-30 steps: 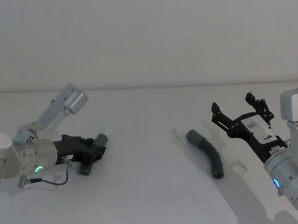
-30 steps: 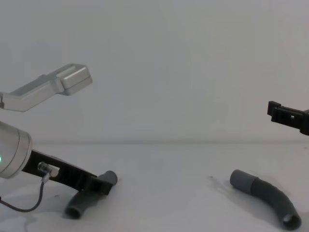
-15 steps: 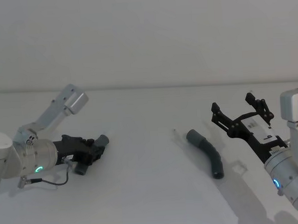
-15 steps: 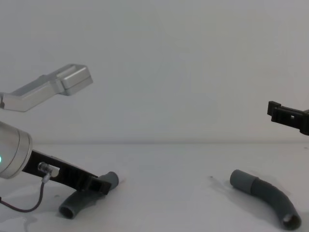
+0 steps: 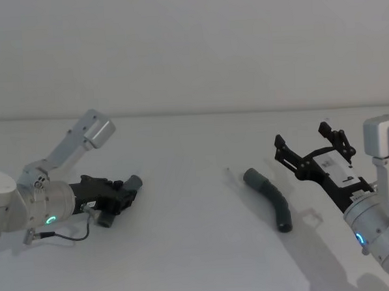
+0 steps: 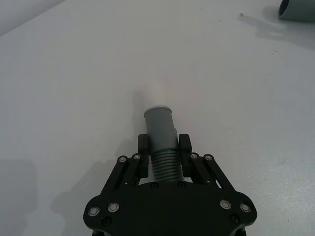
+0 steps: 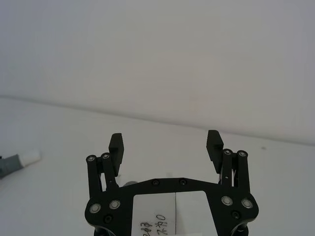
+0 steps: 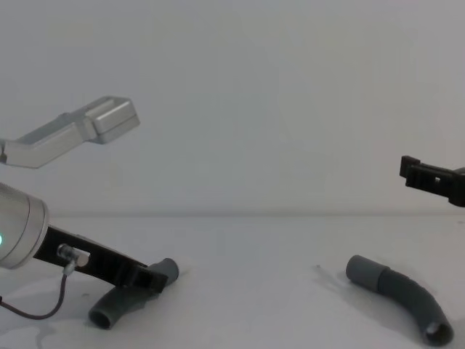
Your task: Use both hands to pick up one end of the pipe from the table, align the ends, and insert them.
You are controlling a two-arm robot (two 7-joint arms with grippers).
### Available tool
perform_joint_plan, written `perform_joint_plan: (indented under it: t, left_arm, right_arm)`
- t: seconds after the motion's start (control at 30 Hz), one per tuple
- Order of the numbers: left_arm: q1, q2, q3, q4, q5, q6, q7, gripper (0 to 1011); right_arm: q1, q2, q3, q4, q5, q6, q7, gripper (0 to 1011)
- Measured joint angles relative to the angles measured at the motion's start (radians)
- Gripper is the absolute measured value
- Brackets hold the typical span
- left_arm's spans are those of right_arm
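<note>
Item 1: left pipe piece (image 6: 165, 167). Ribbed dark grey hose with a smooth grey cuff (image 6: 159, 123) and a narrower white tip (image 6: 157, 96). The left end effector (image 6: 164, 142) clamps it across the ribs, low over the white matte surface (image 5: 200, 249), leaving the cuff free for mating.

Item 2: right pipe piece (image 5: 270, 195). Curved, lying loose on the surface (cuff toward centre).

Right end effector (image 5: 302, 134): spread wide, empty, hovering near item 2, apparently staging its grasp.
</note>
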Motion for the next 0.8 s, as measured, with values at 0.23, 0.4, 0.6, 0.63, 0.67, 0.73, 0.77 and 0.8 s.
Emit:
perform_joint_plan:
  t: [0.23, 0.4, 0.6, 0.63, 0.67, 0.73, 0.77, 0.8]
  left_arm:
    - [0.0, 0.0, 0.0, 0.0, 0.0, 0.0, 0.0, 354]
    - [0.0, 0.0, 0.0, 0.0, 0.0, 0.0, 0.0, 354]
    - [0.0, 0.0, 0.0, 0.0, 0.0, 0.0, 0.0, 354]
    - [0.0, 0.0, 0.0, 0.0, 0.0, 0.0, 0.0, 354]
    - [0.0, 0.0, 0.0, 0.0, 0.0, 0.0, 0.0, 354]
    - [0.0, 0.0, 0.0, 0.0, 0.0, 0.0, 0.0, 354]
    - [0.0, 0.0, 0.0, 0.0, 0.0, 0.0, 0.0, 354]
    - [0.0, 0.0, 0.0, 0.0, 0.0, 0.0, 0.0, 354]
  right_arm:
    - [0.004, 0.012, -0.008, -0.014, 0.006, 0.069, 0.02, 1002]
    - [0.007, 0.028, -0.017, -0.028, 0.015, 0.141, 0.043, 1002]
    - [0.015, 0.053, -0.033, -0.043, 0.026, 0.237, 0.082, 1001]
    - [0.015, 0.056, -0.034, -0.044, 0.027, 0.249, 0.087, 1002]
    - [0.017, 0.06, -0.036, -0.045, 0.029, 0.259, 0.092, 1001]
    - [0.021, 0.071, -0.044, -0.049, 0.033, 0.293, 0.108, 1002]
    - [0.023, 0.076, -0.046, -0.05, 0.035, 0.308, 0.117, 1002]
    - [0.027, 0.084, -0.051, -0.052, 0.037, 0.331, 0.13, 1002]
